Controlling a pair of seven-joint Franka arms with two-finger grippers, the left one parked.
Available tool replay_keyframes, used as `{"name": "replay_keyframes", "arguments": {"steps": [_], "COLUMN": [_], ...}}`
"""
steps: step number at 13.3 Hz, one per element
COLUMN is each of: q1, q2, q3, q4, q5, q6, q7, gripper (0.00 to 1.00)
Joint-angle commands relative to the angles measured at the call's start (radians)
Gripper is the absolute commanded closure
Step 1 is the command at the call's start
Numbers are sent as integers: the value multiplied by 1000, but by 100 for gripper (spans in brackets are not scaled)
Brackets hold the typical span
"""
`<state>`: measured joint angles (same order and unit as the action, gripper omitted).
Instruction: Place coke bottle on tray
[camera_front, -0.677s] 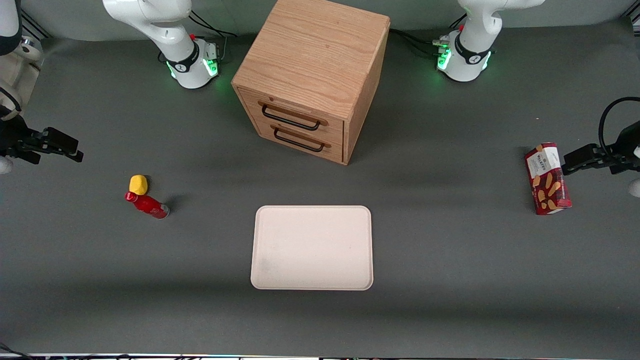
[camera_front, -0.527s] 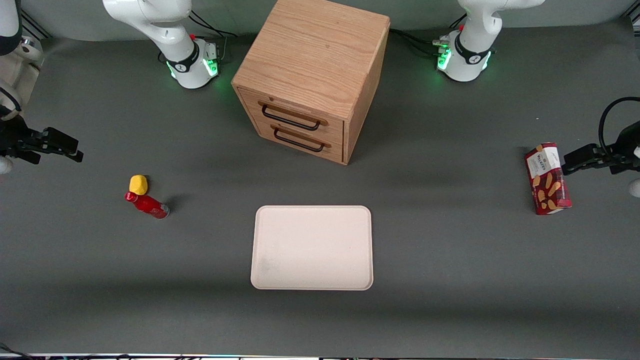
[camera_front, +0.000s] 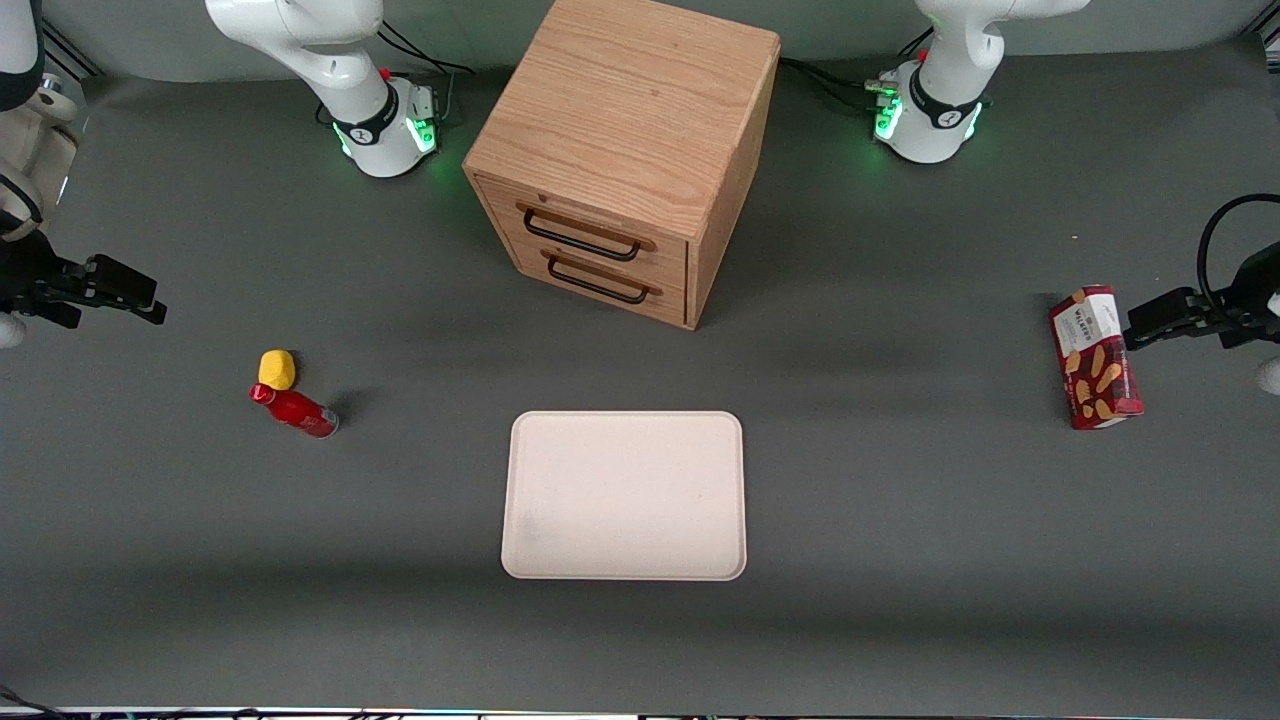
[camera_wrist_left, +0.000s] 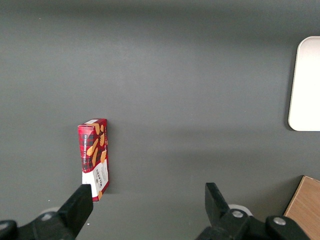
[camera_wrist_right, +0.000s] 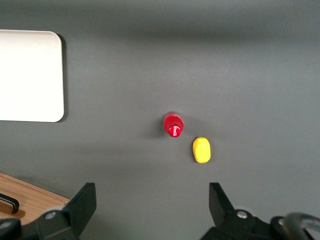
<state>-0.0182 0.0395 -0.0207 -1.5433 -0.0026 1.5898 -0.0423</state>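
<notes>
Step in hand, as I judge it: the reach to the coke bottle; nothing is grasped yet.

The gripper (camera_front: 128, 291) hangs at mid-height at the frame edge of the front view, at the working arm's end of the tabletop (camera_front: 900, 520). Its fingers are spread wide with nothing between them, and the right wrist view shows bare tabletop in the gap of the gripper (camera_wrist_right: 152, 195).

The coke bottle (camera_front: 293, 410) stands on the tabletop, apart from the gripper and nearer the front camera than it. It is well apart from the tray (camera_front: 625, 495), which sits in the lower centre of the frame with nothing on it. In the wrist view the coke bottle (camera_wrist_right: 173, 125) is seen cap-on, so it looks upright.

To do it well:
- Come down over the cap and close on the body below it. The bottle is slim and would likely tip if nudged off-centre.
- The yellow lump (camera_front: 277, 369) sits just beside the bottle, slightly farther from the front camera. I can't tell if they touch. Turn the fingers so neither lands on the lump (camera_wrist_right: 201, 150).

Room for moving:
- The tabletop between bottle and tray is open, so a low straight carry should do.
- The tray rim is low, so lift enough to clear it and set down toward the middle.
- The wooden cabinet (camera_front: 625, 130) at top centre stands clear of that path.
- The biscuit box (camera_front: 1095, 357) is at the parked arm's end, out of the way.
</notes>
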Motion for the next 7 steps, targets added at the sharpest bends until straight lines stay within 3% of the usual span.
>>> {"name": "replay_keyframes", "arguments": {"steps": [1, 7], "q1": [6, 3], "q2": [-15, -107], "q3": [-13, -81], "q4": [-8, -107], "q5": [-4, -4], "q6": [-4, 5], "q7": [-21, -116], "gripper": [0, 0]}}
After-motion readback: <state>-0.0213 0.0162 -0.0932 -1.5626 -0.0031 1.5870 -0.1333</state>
